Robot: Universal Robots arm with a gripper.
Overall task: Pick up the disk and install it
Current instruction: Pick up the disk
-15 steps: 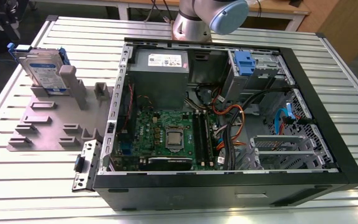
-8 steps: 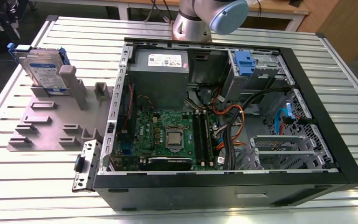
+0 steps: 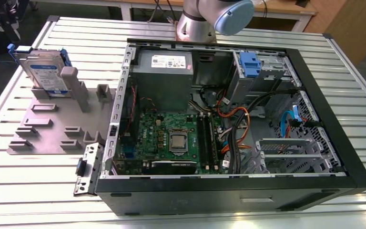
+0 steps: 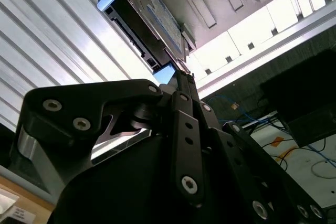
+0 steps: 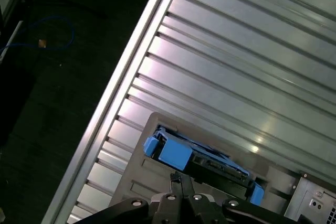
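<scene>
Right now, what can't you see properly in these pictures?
- The arm: exterior view, cut off by the top edge.
- Lower part of the disk: exterior view, hidden behind the grey holder.
- One end of the disk: second wrist view, partly covered by the pincer.

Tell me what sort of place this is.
Likely a robotics lab bench for computer assembly: a robot arm stands at a ribbed metal table bearing an open computer case, with the disk upright in a grey fixture beside it.
</scene>
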